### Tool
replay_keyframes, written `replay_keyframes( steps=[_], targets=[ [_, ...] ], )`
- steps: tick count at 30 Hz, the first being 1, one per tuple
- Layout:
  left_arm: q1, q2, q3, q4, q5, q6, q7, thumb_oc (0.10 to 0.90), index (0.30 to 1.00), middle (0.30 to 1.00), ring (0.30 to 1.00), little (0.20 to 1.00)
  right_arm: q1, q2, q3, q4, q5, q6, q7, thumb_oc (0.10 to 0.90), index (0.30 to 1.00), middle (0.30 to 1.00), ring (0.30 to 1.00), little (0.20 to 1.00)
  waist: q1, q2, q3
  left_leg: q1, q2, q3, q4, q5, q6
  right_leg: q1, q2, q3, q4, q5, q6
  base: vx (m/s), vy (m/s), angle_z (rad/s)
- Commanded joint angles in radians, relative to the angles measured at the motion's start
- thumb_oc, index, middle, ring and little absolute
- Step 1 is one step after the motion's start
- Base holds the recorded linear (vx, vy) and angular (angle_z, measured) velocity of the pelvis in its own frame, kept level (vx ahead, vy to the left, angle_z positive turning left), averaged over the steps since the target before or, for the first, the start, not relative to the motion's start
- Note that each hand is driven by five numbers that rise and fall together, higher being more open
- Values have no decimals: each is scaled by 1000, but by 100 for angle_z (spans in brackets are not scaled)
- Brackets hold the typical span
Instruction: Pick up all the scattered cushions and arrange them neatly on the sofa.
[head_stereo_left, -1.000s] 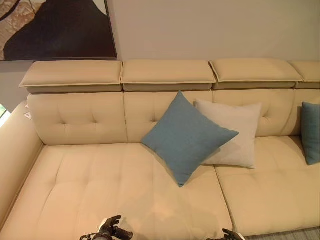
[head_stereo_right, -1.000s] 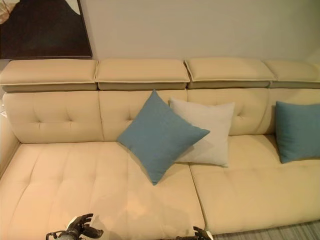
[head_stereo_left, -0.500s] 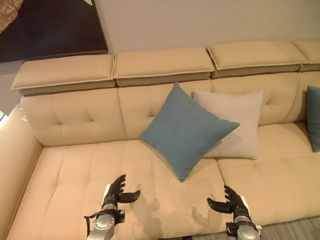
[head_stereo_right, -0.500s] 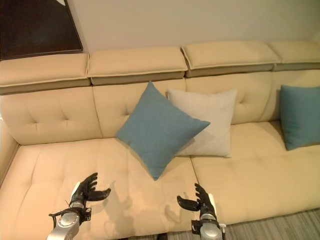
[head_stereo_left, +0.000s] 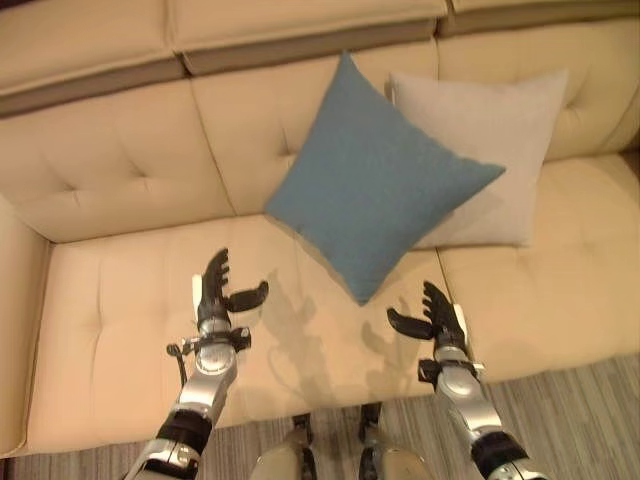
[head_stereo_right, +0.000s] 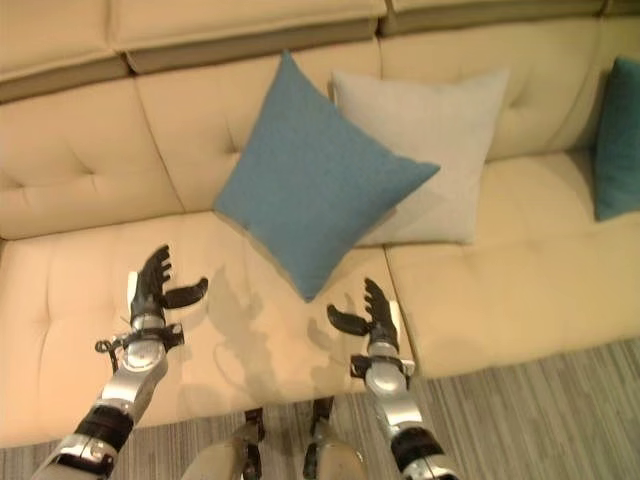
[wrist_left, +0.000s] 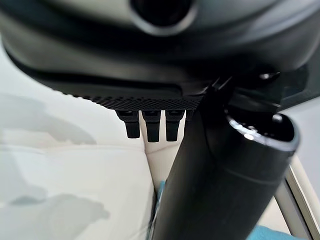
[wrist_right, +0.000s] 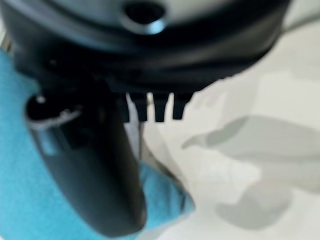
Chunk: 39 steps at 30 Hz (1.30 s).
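Blue cushion (head_stereo_left: 375, 195) stands on one corner on the sofa (head_stereo_left: 110, 290) seat, leaning on the backrest and overlapping the beige cushion (head_stereo_left: 485, 150) behind it. Left hand (head_stereo_left: 215, 293) and right hand (head_stereo_left: 436, 318), fingers spread and holding nothing, hover below it on either side, apart from it. Another blue cushion (head_stereo_right: 620, 140) sits far right.

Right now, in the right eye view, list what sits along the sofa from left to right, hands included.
Left hand → blue cushion → right hand → white cushion → second blue cushion at the right edge.
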Motion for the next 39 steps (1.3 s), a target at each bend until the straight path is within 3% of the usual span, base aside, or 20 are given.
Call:
replay_keyframes(
  steps=[1,7,8,10,11,13,23,24,26,33,39],
  targets=[
    [-129,103,2,26,25,-106,76,800,900,900,900,900,-65,29,25,-75,28,-116,-53,800,900,900,900,900,-12,-50,-35,-117,-27,-20,156,-142,-2,-5,-67,54,81,-134,96,-1,59,-23],
    [-351,226,-48,154,50,-87,127,800,900,900,900,900,-212,82,74,-75,28,-161,-125,800,900,900,900,900,-22,-50,8,-219,-32,-3,204,-149,-2,-112,-80,78,104,-115,102,17,46,-16],
    [-376,242,-52,165,46,-86,128,800,900,900,900,900,-227,84,81,-73,26,-164,-132,800,900,900,900,900,-22,-43,5,-218,-32,-12,205,-179,-8,-112,-80,85,103,-134,109,91,62,-4],
    [-403,253,-60,180,42,-87,125,800,900,900,900,900,-245,86,89,-69,27,-166,-131,800,900,900,900,900,-24,-45,14,-243,-32,0,213,-151,-1,-135,-85,83,106,-111,104,-4,25,-6],
    [-428,265,-70,194,39,-86,127,800,900,900,900,900,-267,90,96,-66,34,-170,-131,800,900,900,900,900,-21,-40,12,-241,-31,-12,215,-182,-7,-137,-84,89,109,-131,111,-6,27,-9],
    [-502,292,-95,233,40,-79,123,800,900,900,900,900,-330,96,120,-57,41,-175,-132,800,900,900,900,900,-18,-32,23,-278,-33,-7,225,-183,-6,-175,-89,97,112,-121,113,39,59,-9],
    [-706,311,-178,308,-12,-92,105,800,900,900,900,900,-580,110,174,60,28,-152,-154,800,900,900,900,900,6,0,34,-374,-47,-6,233,-176,-9,-268,-108,98,110,-94,125,4,20,-2],
    [-708,311,-179,309,-12,-92,104,800,900,900,900,900,-583,110,173,62,28,-152,-154,751,827,827,827,827,7,0,35,-375,-47,-6,234,-176,-9,-270,-108,98,110,-94,125,0,0,0],
    [-730,307,-189,310,-18,-95,98,800,900,900,900,900,-622,105,183,75,20,-140,-155,400,300,300,300,300,11,7,35,-385,-52,-9,234,-174,-11,-282,-111,97,113,-94,124,0,0,0],
    [-774,328,-199,322,-7,-84,96,800,900,900,900,900,-646,76,187,19,-5,-126,-153,400,300,300,300,300,3,19,44,-415,-59,-12,233,-167,-12,-311,-114,94,114,-89,126,3,-1,1],
    [-744,367,-165,277,5,-83,107,800,900,900,900,900,-553,32,137,-63,-22,-135,-153,400,300,300,300,300,-15,12,50,-430,-59,-10,241,-173,-7,-333,-113,103,116,-78,131,0,0,0]
  ],
)
